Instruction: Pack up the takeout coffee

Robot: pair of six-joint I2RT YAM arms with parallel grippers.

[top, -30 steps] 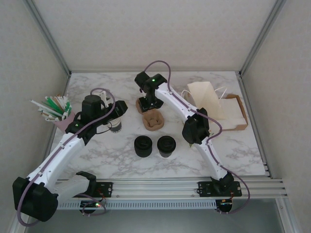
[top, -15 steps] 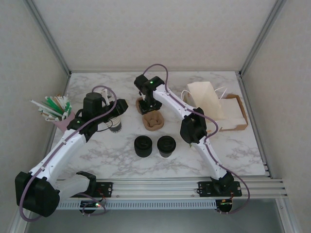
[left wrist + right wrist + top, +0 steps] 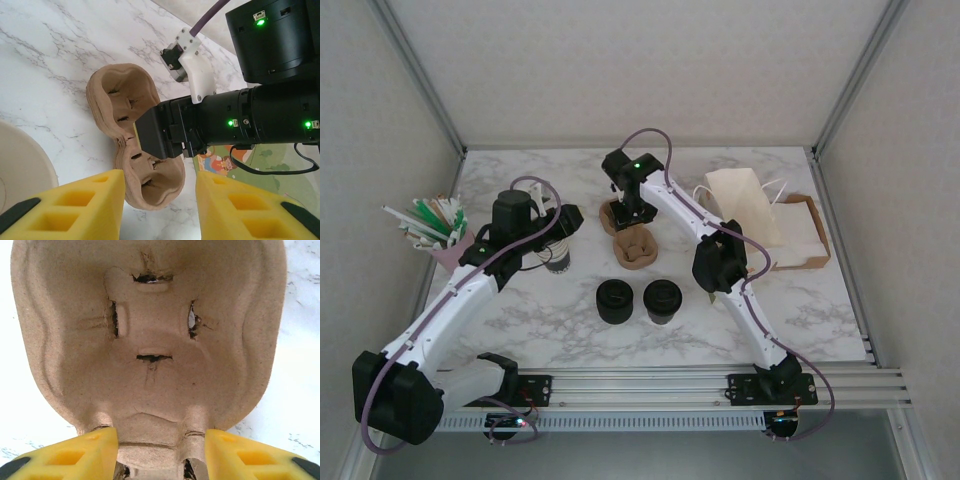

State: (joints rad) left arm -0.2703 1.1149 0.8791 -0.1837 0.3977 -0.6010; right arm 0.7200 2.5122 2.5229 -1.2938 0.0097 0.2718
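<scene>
Reaching for a pulp carrier, coffee cup close by

The right gripper [image 3: 161,440] is part open over the narrow waist of the brown pulp cup carrier [image 3: 150,315] lying on the marble counter [image 3: 540,320]. The left gripper [image 3: 157,192] hangs with its jaws apart, grasping nothing. The takeout coffee cup [image 3: 558,260] stands just beside it, left of the carrier.

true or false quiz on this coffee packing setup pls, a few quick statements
1. The right end effector is down at the pulp cup carrier. True.
2. The paper bag lies left of the carrier. False: it lies to the right, partly over a cardboard tray.
3. The carrier compartment in the right wrist view holds a cup. False: it is empty.
4. Green and white straws stand near the left edge of the table. True.
</scene>
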